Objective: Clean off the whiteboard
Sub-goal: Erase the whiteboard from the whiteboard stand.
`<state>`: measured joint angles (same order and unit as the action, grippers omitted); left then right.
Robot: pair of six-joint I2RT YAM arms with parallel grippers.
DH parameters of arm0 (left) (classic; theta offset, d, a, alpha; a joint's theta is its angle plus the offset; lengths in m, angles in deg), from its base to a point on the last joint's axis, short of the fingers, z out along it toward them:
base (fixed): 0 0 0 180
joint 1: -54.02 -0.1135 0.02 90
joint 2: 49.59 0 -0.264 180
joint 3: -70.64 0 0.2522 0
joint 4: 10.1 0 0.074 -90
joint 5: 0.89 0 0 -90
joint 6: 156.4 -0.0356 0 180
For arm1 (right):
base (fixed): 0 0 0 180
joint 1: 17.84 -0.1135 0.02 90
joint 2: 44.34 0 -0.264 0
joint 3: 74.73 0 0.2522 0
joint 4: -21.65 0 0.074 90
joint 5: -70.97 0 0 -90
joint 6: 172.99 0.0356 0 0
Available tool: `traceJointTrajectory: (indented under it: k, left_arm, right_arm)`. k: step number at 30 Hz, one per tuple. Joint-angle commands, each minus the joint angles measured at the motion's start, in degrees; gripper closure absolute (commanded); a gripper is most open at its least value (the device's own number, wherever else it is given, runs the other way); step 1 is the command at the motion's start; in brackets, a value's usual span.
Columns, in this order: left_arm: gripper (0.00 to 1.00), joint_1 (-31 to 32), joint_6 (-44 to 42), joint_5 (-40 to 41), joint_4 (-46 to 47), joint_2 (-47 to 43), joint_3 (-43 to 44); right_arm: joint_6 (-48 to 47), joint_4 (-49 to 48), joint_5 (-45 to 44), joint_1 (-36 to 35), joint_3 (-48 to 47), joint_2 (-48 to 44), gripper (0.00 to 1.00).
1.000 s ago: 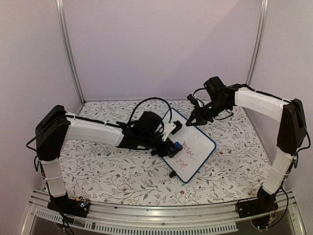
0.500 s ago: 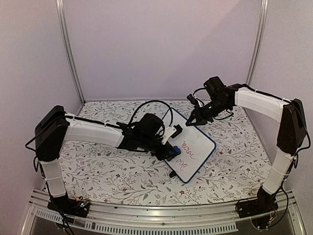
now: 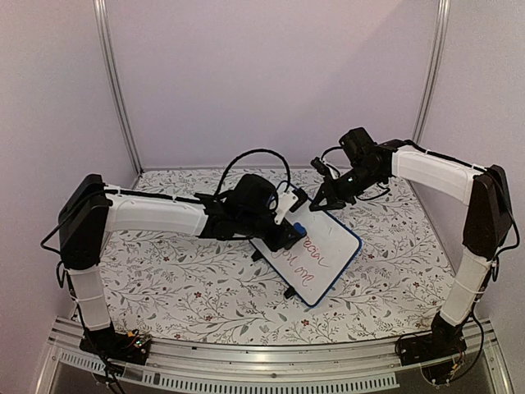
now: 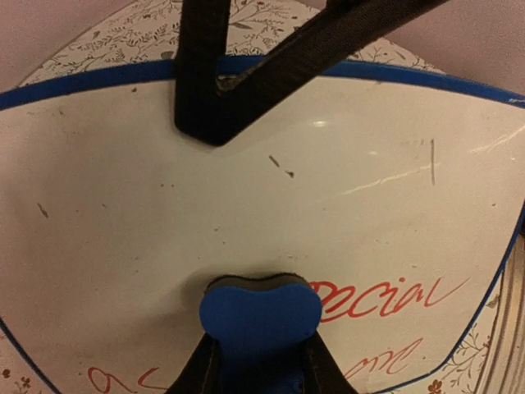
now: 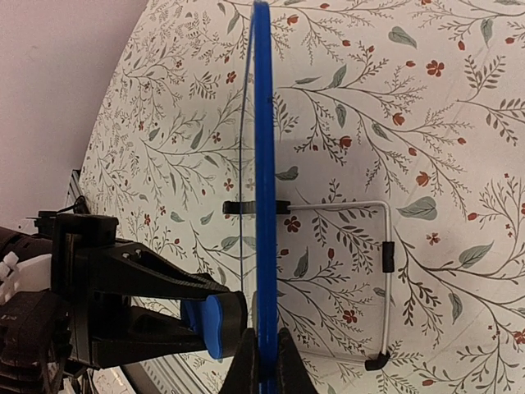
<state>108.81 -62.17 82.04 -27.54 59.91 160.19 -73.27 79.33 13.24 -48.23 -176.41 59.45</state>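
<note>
Top external view gives me the whiteboard (image 3: pixel 328 250) propped at a slant near the middle of the table (image 3: pixel 180 287), its long side running from 11 o'clock to 5 o'clock. The right gripper (image 3: pixel 321 201) is pinched shut on the board's blue frame partway along the upper-right edge. The right wrist view confirms this, with both fingers tight on the thin edge. The left gripper (image 3: pixel 297 231) is closed on a blue eraser (image 4: pixel 261 316), whose pad sits flat on the white face.

In the left wrist view the red writing (image 4: pixel 385 300) starts touching the eraser at its 3 o'clock, and a second line runs along at 5 and 7 o'clock.

I see four risks.

- **Board giving way:** it leans on a thin wire stand (image 5: pixel 384 271). If I press too hard, I judge the stand could skid on the cloth, or the board could pivot around that single pinched spot.
- **Frame slipping:** the hold on the narrow frame could slip under a sideways stroke.
- **Collision:** a stroke toward 12 o'clock risks running the eraser into the right fingers.
- **Missed writing:** a stroke that is too short leaves the lower line untouched. One that is too long carries the pad off the 3 o'clock edge.

I cannot tell how firmly the pad is pressed.
</note>
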Motion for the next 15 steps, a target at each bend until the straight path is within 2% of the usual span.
traceJointTrajectory:
  k: [1,11,15]
  left_arm:
    - [1.00,0.1,-1.1,-1.3,1.8,0.9,2.3]
    - [1.00,1.2,-1.5,-4.2,4.6,1.4,1.7]
    - [1.00,1.4,-1.6,-3.4,0.7,4.2,3.6]
  right_arm:
    - [-1.0,4.7,-1.1,-2.0,1.1,2.3,1.00]
    - [-1.3,4.6,-1.6,-2.0,1.4,1.9,1.00]
    - [-1.2,4.6,-1.8,-2.0,1.7,1.6,1.00]
